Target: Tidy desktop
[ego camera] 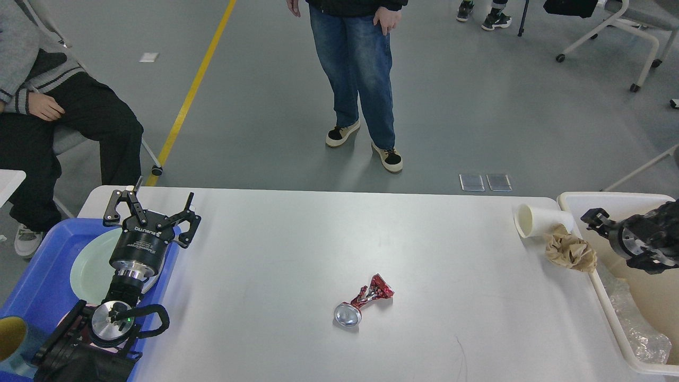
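The white desktop [297, 249] fills the middle of the head view. A crushed red can [363, 301] lies on it near the centre front. A white paper cup [538, 220] lies on its side at the far right, touching a crumpled brown paper ball [570, 249]. My left gripper [151, 208] is open and empty above the far end of the blue tray [37, 276], at the desktop's left edge. My right gripper [594, 218] reaches in from the right over the cream-white bin [602, 289], just right of the paper ball; its fingers are dark and cannot be told apart.
A pale green plate [93, 268] lies in the blue tray, with a yellow-lined cup [10, 339] at the tray's near corner. Clear plastic wrap [639, 331] lies in the bin. A person stands beyond the far edge [360, 79]; another sits at far left [53, 111].
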Available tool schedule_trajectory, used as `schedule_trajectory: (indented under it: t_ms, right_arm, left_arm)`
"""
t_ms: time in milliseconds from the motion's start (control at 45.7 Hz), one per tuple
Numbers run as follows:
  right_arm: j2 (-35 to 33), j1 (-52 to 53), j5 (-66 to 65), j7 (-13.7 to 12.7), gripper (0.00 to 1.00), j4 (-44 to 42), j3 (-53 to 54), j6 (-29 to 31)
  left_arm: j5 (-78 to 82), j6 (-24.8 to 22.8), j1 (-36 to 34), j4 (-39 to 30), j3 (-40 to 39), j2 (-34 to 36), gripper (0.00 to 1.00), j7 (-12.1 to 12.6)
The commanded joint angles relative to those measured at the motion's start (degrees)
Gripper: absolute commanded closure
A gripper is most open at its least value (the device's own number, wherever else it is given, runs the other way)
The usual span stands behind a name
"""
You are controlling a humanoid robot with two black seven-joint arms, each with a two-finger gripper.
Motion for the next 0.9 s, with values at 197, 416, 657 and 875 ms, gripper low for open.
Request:
schedule_trajectory:
  t_ms: [197, 416, 657, 875]
  right_arm:
    - [1.7, -3.4, 0.1, 0.1, 0.0, -0.6, 5.3, -6.9]
    - [1.7, -3.4, 0.1, 0.1, 0.0, -0.3, 10.3, -5.9]
    - [3.4, -4.2, 0.1, 0.1, 0.0, -0.3, 11.3, -6.2]
    - [4.6, -4.6, 0.1, 0.1, 0.0, -0.3, 11.3, -6.7]
  left_arm:
    - [0.0, 0.0, 0.0, 0.0, 0.0, 0.0, 0.04, 0.1]
    - [0.0, 0.1, 0.0, 0.0, 0.0, 0.0, 0.04, 0.0]
    - [0.0, 0.0, 0.0, 0.0, 0.0, 0.0, 0.04, 0.0]
    - [0.0, 0.0, 0.0, 0.0, 0.0, 0.0, 0.04, 0.1]
